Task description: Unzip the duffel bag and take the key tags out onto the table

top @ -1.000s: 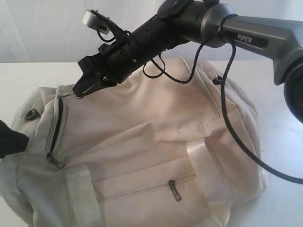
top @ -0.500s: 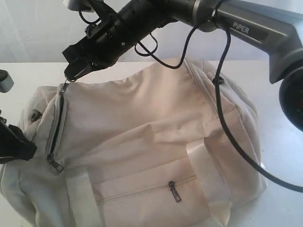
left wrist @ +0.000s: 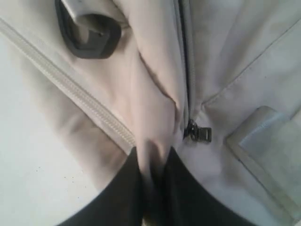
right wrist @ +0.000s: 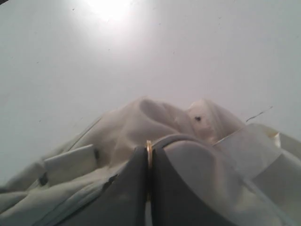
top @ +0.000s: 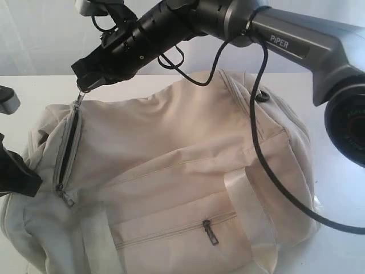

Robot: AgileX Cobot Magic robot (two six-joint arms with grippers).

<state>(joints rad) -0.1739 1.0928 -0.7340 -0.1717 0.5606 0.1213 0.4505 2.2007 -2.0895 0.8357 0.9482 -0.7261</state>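
Duffel bag (left wrist: 155,103) fold between left fingers (left wrist: 120,193)

1 duffel bag (top: 171,142), 2 grippers (top: 85,87) (left wrist: 151,160)

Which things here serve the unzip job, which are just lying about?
Job: cream-beige fabric duffel bag; metal pull of its grey end zipper, in right fingers; left fingers pinching bag fabric; white matte table.
Idle: grey front-pocket zipper; dark plastic strap ring.

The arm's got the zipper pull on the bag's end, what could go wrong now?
The thin zipper pull could slip from the right gripper, which pinches only its end. The left gripper holds just a loose fold of the duffel bag, so the fabric may bunch and jam the zipper.
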